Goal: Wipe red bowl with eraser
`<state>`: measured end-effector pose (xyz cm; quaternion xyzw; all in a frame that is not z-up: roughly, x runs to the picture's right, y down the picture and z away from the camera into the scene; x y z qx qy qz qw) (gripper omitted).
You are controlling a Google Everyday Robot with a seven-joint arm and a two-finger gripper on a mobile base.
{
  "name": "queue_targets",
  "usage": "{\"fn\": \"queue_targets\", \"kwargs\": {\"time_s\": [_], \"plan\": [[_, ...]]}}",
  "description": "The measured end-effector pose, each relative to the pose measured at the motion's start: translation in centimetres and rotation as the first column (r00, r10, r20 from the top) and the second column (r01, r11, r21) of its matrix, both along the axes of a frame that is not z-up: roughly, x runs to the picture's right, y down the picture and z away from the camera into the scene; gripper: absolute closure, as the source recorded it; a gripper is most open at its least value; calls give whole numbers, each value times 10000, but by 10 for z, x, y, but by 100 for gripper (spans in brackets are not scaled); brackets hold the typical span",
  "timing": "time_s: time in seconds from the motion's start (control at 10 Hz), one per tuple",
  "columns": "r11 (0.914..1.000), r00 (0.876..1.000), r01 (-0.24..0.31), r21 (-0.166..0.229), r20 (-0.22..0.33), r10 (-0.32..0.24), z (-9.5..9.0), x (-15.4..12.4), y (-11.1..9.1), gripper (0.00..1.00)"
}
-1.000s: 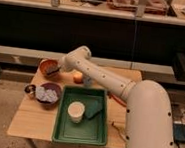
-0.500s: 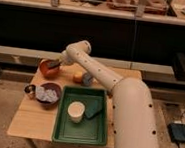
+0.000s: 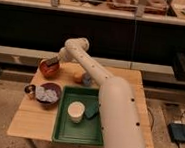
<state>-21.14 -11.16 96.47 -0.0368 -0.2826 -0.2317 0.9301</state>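
The gripper (image 3: 52,62) is over the red bowl (image 3: 49,69), at the far left corner of the wooden table (image 3: 130,85), and I see a dark flat thing at its tip, which I take for the eraser (image 3: 51,61); it lies at the upper rim of the bowl, touching it or just above it, I cannot tell which. Whether the gripper is clenched on the eraser or only resting beside it I cannot tell from my view. The white arm (image 3: 93,76) reaches from the lower right across the table to this corner, and it covers a part of the table's middle. Nearer to me than the red bowl stands a dark bowl (image 3: 49,94) with something pale and crumpled inside, and a small dark cup (image 3: 30,89) is touching its left side or just beside it. An orange round object (image 3: 78,77) sits near the arm, right of the red bowl, with a small bluish thing (image 3: 86,80) just beside it. A green tray (image 3: 78,133) takes the front middle of the table; in it stands a white cup (image 3: 75,111), and a dark green object (image 3: 92,111) lies just right of the cup.
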Motion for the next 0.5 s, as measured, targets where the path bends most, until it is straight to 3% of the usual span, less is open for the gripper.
{"fn": "queue_targets", "kwargs": {"time_s": [0.5], "plan": [[9964,9915,839,144,986,-849,4,-48,-1,100]]}}
